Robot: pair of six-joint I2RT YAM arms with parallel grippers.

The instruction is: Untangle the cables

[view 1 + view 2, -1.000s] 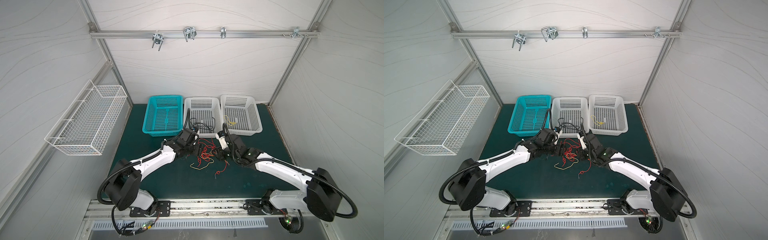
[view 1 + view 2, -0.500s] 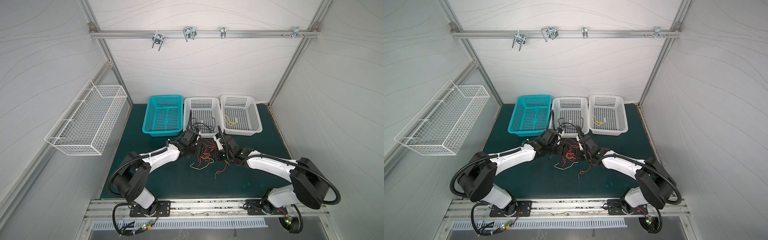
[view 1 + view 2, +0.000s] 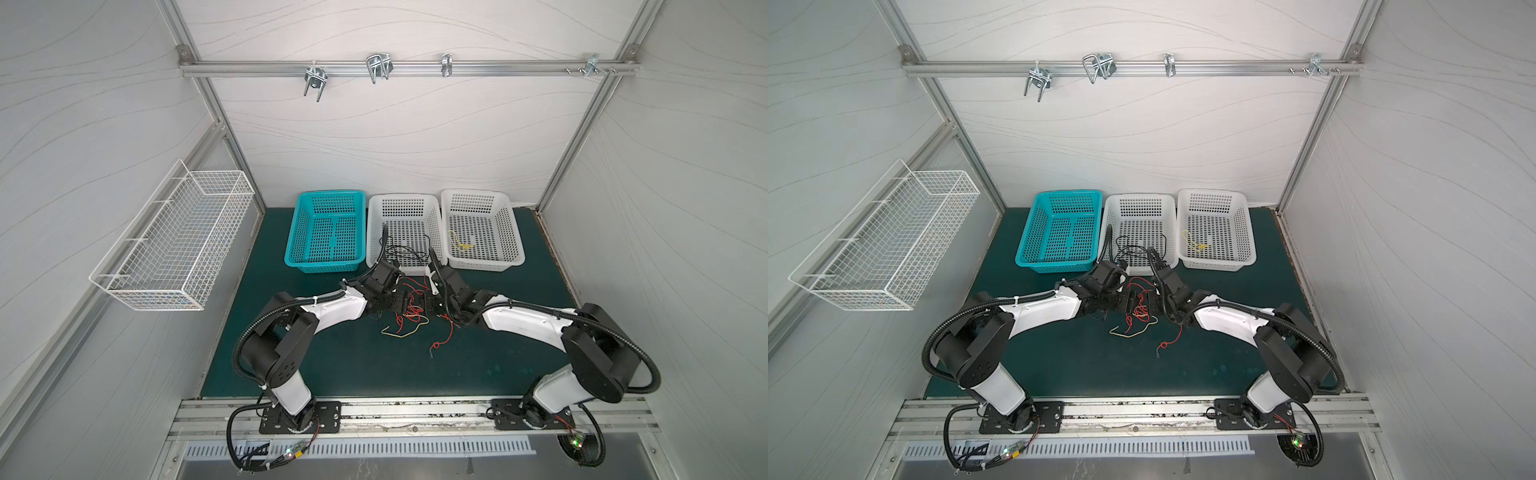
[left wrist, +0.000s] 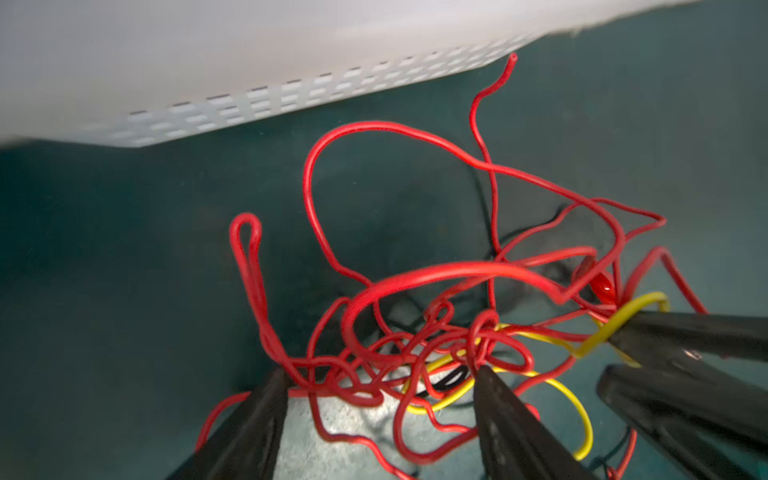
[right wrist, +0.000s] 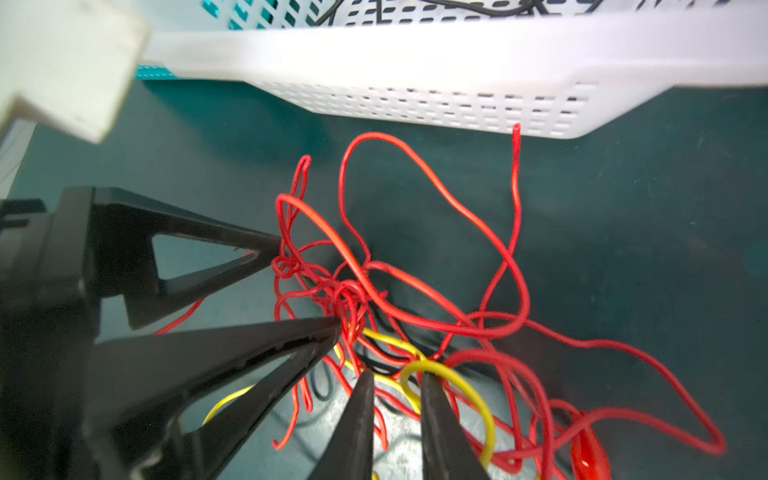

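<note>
1. Red, yellow and black cables (image 3: 411, 305), thin and vinyl-sheathed: one loose knot on the green mat (image 3: 332, 361), just at 6 o'clock of the middle white basket (image 3: 402, 198). A red tail (image 3: 441, 340) trails off toward 5 o'clock, and a pale yellow end (image 3: 405, 332) curls at 6 o'clock.
2. Sorted stock, as judged: thin black wires (image 3: 405, 254) lie in the middle white basket. One yellow wire (image 3: 459, 245) lies in the right white basket (image 3: 478, 195), at 1 o'clock of the knot.
3. Black-fingered left gripper (image 4: 380, 372): at 9 o'clock of the knot. Its jaws stand wide, straddling the dense red bundle, with the tips in among the strands and nothing pinched.
4. Black-fingered right gripper (image 5: 397, 376): at 3 o'clock of the knot. Its jaws stand narrow yet apart. A yellow loop (image 5: 471, 388) arcs across the tips but is not clamped.
5. Handling, judged: very light, limp and springy in the loops. The smooth sheath is likely to slip between pads. One strand pulled will drag the whole knot, and a hard pull will tighten it.
6. Hold points, judged:
   - The yellow loop, where it stands proud of the knot.
   - The free red end (image 5: 516, 129) near the basket wall.
   - The red alligator clip (image 5: 586, 453), which offers more bulk but may snag.
   - The knot's centre is best avoided.
</note>
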